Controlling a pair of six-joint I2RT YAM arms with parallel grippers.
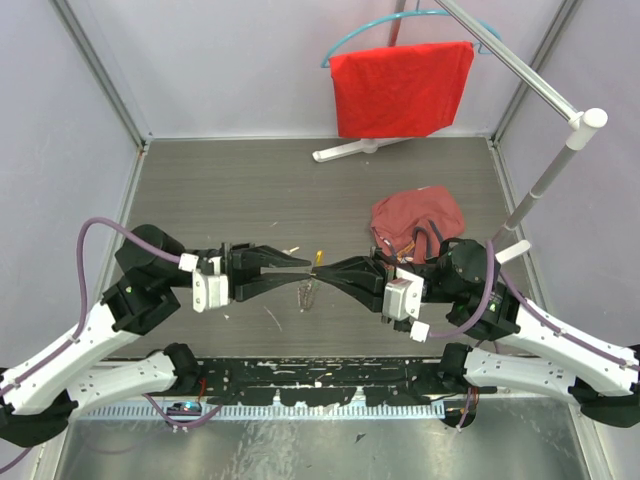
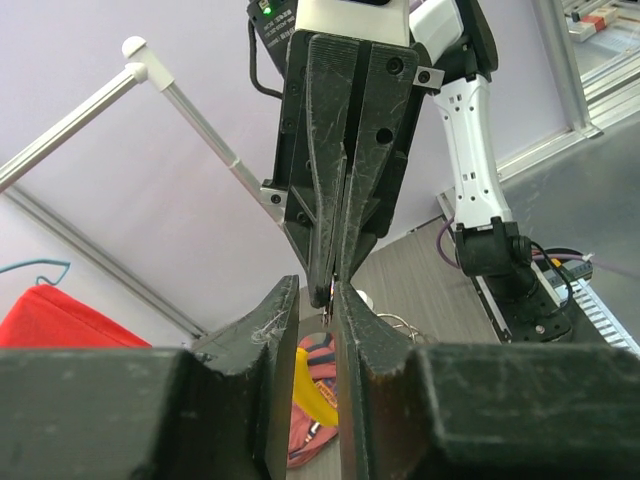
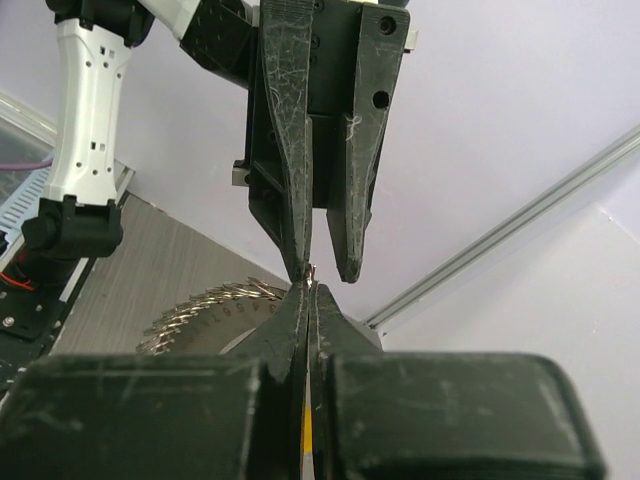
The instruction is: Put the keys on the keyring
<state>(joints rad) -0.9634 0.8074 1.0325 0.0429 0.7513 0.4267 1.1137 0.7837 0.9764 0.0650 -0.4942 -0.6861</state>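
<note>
My right gripper [image 1: 322, 271] is shut, and the keyring's yellow curved section [image 1: 318, 257] shows just past its tip and between its fingers in the right wrist view [image 3: 307, 440]. A thin grey chain-like part [image 1: 305, 293] hangs below the tips and shows in the right wrist view [image 3: 200, 308]. My left gripper [image 1: 303, 270] is open, tip to tip with the right one. In the left wrist view the yellow section [image 2: 315, 395] sits in the gap between my left fingers [image 2: 275, 330]. I cannot make out the green or gold-orange key.
A crumpled reddish striped cloth bag [image 1: 415, 215] lies just behind the right arm. A red cloth on a teal hanger [image 1: 400, 88] hangs from a white rack [image 1: 545, 180] at the back right. Small pale scraps [image 1: 293, 249] lie on the grey table.
</note>
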